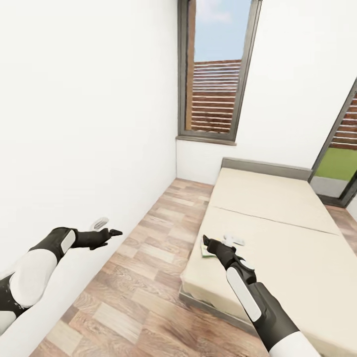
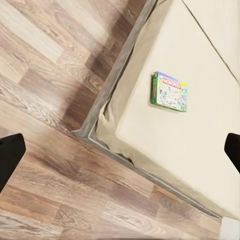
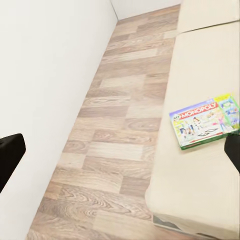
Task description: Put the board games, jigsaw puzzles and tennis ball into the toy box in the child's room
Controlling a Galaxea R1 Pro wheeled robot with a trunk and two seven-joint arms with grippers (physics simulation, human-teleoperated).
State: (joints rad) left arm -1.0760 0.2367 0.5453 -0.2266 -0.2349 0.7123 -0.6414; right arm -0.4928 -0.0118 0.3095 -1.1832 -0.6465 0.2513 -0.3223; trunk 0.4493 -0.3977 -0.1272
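A Monopoly board game lies flat on the beige bed, near the mattress's front left corner. A colourful strip of artwork runs along its far side. From above, the left wrist view shows the board game as one green-edged rectangle. In the head view only a green sliver of the game peeks out behind my right gripper, which hovers open just over it. My left gripper is open and empty, held out over the floor near the left wall. Dark fingertips frame the wrist views' edges.
The bed takes up the right of the room, with its grey frame low at the near edge. A strip of wood floor runs between the bed and the white left wall. A tall window stands at the far end.
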